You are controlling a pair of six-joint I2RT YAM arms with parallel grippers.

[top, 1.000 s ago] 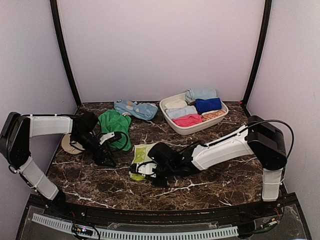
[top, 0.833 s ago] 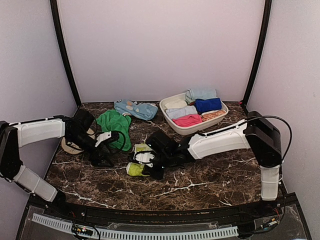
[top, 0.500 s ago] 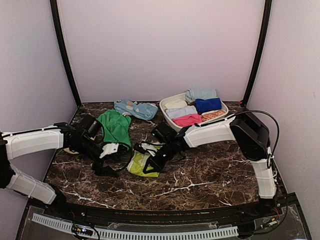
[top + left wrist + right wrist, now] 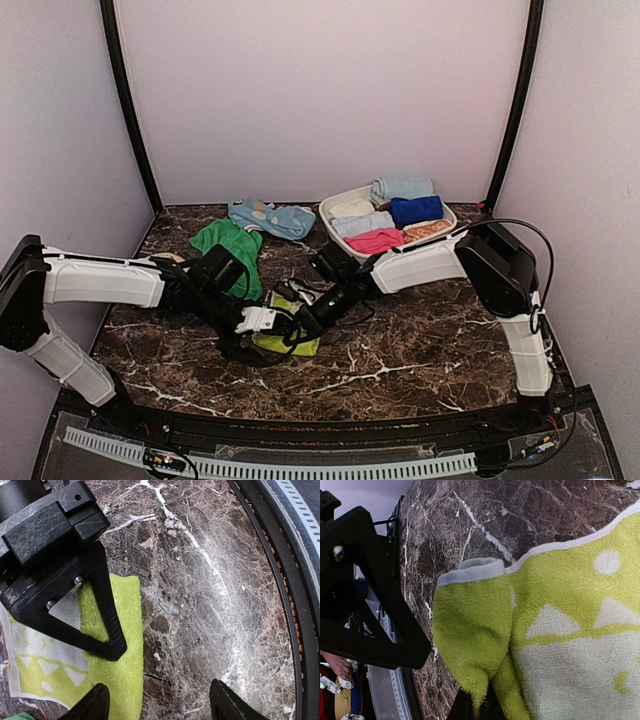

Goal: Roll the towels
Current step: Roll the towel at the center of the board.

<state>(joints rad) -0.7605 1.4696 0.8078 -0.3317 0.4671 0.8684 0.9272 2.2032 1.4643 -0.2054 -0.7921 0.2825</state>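
Observation:
The pale lime-yellow towel point(image 4: 283, 338) with white marks lies spread on the dark marble near the table's middle front. My right gripper point(image 4: 303, 318) is shut on one folded-over corner of this towel point(image 4: 560, 605), and the cloth bunches between its fingers point(image 4: 475, 707). My left gripper point(image 4: 262, 322) hovers open just left of it. In the left wrist view its fingertips point(image 4: 95, 705) straddle the lime towel's point(image 4: 122, 645) edge and bare marble, gripping nothing. The plain green towel point(image 4: 228, 248) lies crumpled behind the left arm.
A white basket point(image 4: 443, 230) with several rolled towels stands at the back right. A light blue cloth point(image 4: 272, 216) lies at the back centre. The table's black front rail point(image 4: 295, 555) runs close to the left gripper.
My left arm has swung right from beside the green towel to the lime towel, its jaws narrowing a little. The right gripper kept its hold while the lime towel spread out flatter.

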